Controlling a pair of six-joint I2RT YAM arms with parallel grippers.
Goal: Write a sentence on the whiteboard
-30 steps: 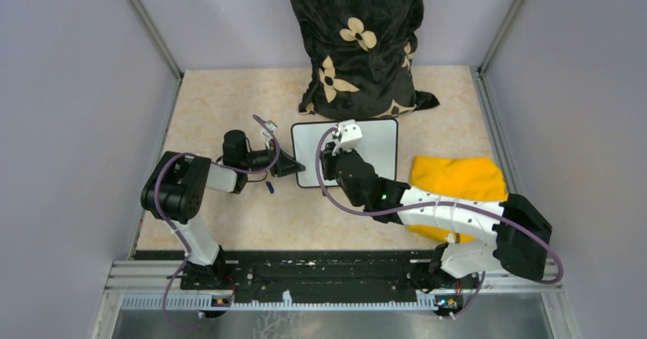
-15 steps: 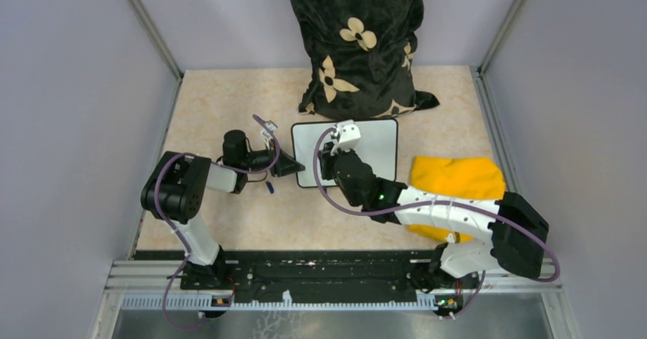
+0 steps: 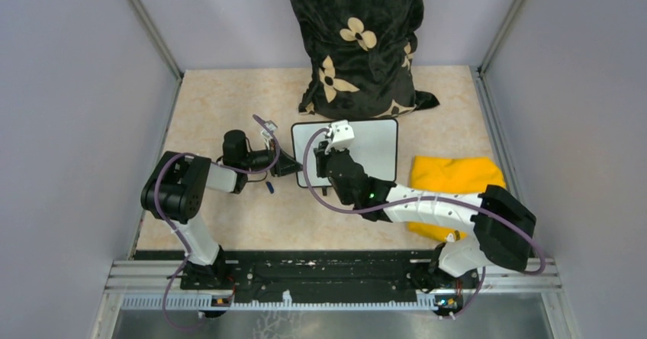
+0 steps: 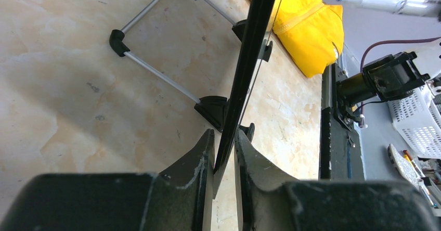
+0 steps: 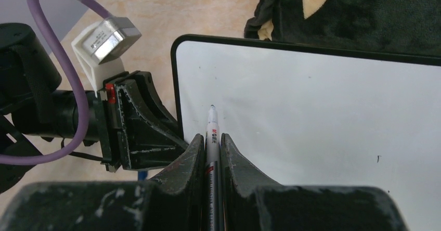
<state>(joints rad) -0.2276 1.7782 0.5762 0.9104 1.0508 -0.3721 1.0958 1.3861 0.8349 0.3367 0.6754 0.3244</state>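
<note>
The whiteboard point(image 3: 374, 146) stands tilted on its feet at mid-table, its face blank, with no blue sentence showing in any view. My left gripper point(image 3: 294, 165) is shut on the board's left edge; in the left wrist view the board point(image 4: 253, 49) runs edge-on between the jaws point(image 4: 223, 146). My right gripper point(image 3: 326, 154) is shut on a white marker point(image 5: 212, 129). Its tip points at the board point(image 5: 322, 116) near the left edge. In the left wrist view the marker point(image 4: 387, 1) has a blue tip, a short gap off the board.
A black pillow with cream flowers point(image 3: 358, 41) leans on the back wall just behind the board. A yellow cloth point(image 3: 456, 179) lies to the board's right, under my right arm. A small blue cap point(image 3: 269, 187) lies on the table below my left gripper.
My right arm has swung left, carrying the marker from the board's middle-left toward its left edge. The left arm and the board have not moved.
</note>
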